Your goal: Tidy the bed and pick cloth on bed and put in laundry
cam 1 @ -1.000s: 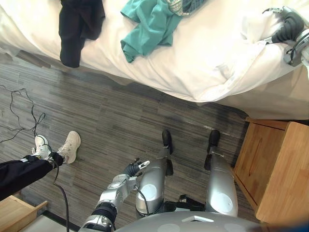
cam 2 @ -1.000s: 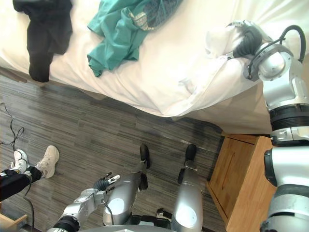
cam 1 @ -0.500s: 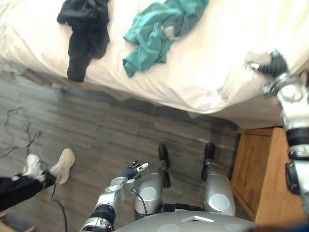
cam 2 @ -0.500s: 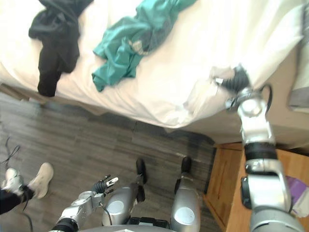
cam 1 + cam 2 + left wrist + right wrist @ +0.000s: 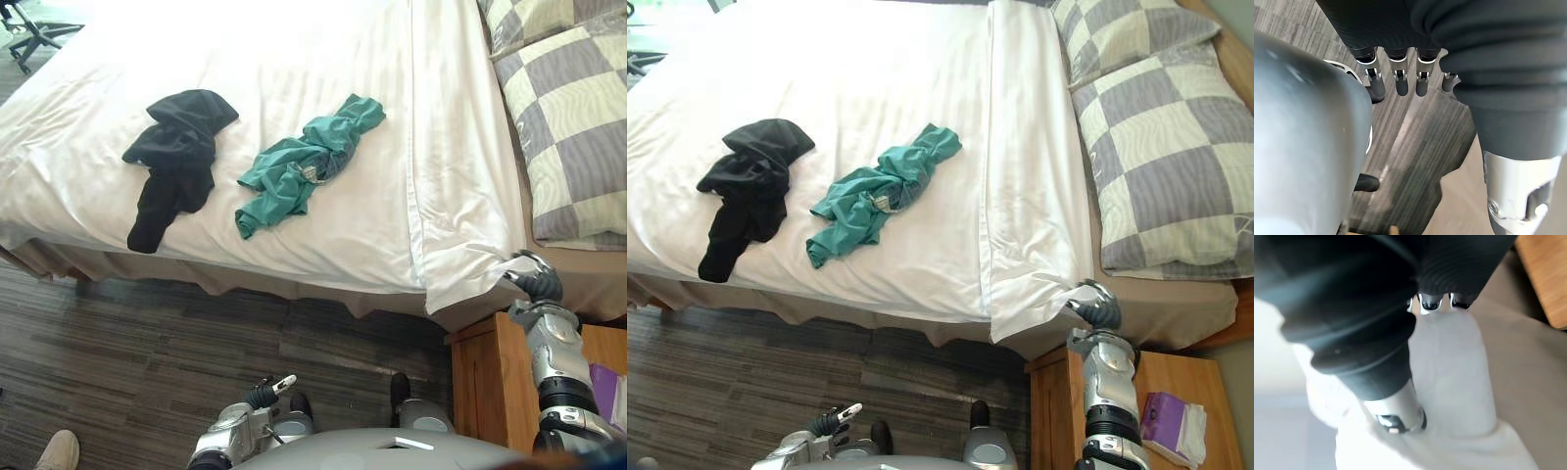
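A black cloth [image 5: 174,162] and a teal cloth [image 5: 304,168] lie crumpled on the white bed cover [image 5: 294,78], the black one nearer the bed's left side. My right hand [image 5: 535,285] sits at the bed's near right corner, shut on the cover's corner [image 5: 1459,382]; its fingers [image 5: 1436,302] curl into the white fabric. The cover's folded edge [image 5: 1034,225] runs down to that corner. Low by the floor hangs my left hand [image 5: 265,393], with its fingers [image 5: 1399,81] straight and holding nothing.
Two checked pillows [image 5: 1156,147] lie at the head of the bed, on the right. A wooden nightstand [image 5: 1156,387] with a purple pack [image 5: 1169,417] stands beside my right arm. An office chair [image 5: 29,27] is at the far left, and a person's shoe [image 5: 59,451] is on the floor.
The camera has swung up, so much more of the bed now shows. My right hand still grips the cover's corner, and the cover lies flatter toward that corner. The left hand has moved a little.
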